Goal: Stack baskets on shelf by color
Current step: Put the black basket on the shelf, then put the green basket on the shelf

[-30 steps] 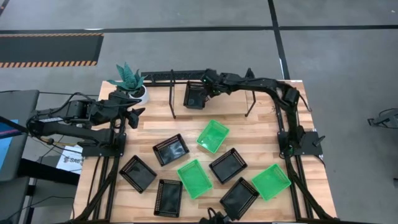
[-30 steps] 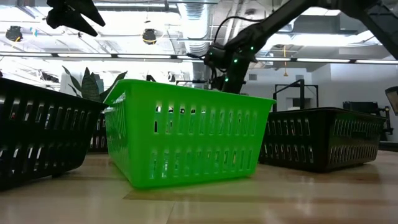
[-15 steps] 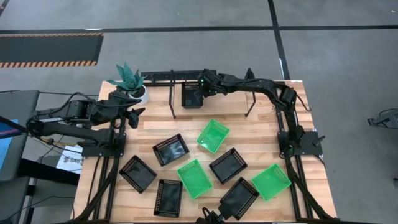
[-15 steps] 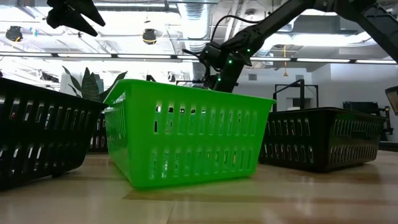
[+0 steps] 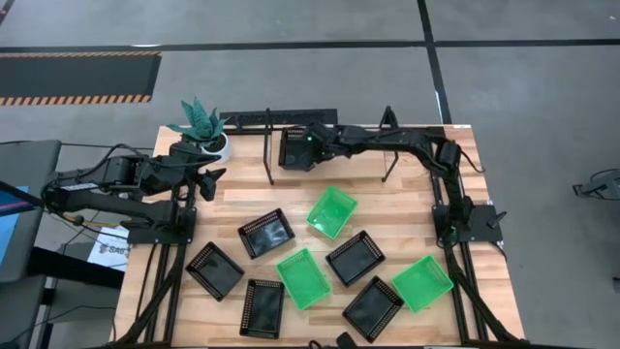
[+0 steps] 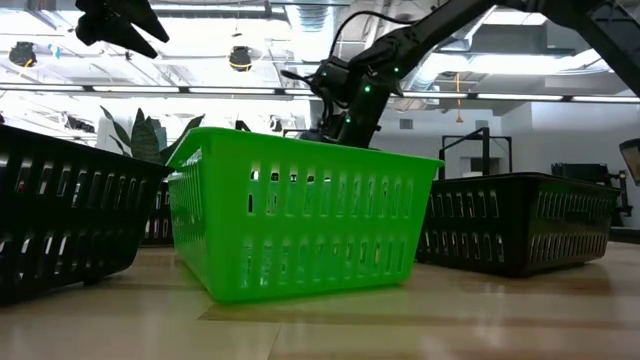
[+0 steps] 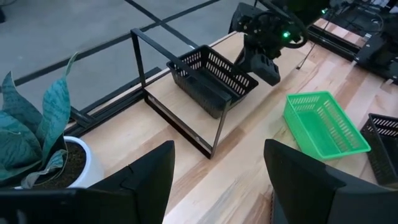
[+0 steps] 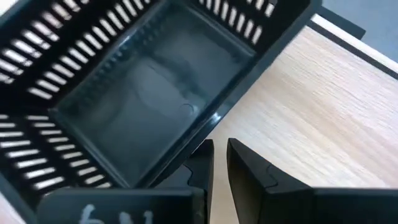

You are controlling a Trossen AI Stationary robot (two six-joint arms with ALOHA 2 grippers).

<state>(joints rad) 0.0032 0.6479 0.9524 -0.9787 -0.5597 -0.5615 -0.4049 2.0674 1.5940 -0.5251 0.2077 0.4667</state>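
My right gripper [image 5: 311, 142] reaches to the far edge and is shut on a black basket [image 5: 294, 147], inside the left end of the black rod shelf [image 5: 268, 155]. The left wrist view shows this basket [image 7: 208, 74] behind the shelf's left end frame [image 7: 180, 121]. Three green baskets [image 5: 331, 211] [image 5: 303, 278] [image 5: 422, 283] and several black ones [image 5: 266, 233] rest on their bottoms on the wood. My left gripper [image 5: 211, 179] waits open at the table's left, raised, next to the plant. My right gripper pinches the basket's long wall on the table's right side [image 7: 249, 79], at the rim, between its two fingers [image 8: 202, 155]. The fingers slant down from the right. The basket hangs about level with its opening up, and seems just clear of the wood.
A teal plant in a white pot [image 5: 205, 131] stands at the far left corner, beside the shelf. Loose baskets fill the table's middle and near half. Bare wood lies under the shelf to the right of the held basket [image 5: 349, 160] and along the table's left side.
My right gripper has carried the black basket a little toward the table's left edge along the shelf, keeping it level. My left arm has kept still.
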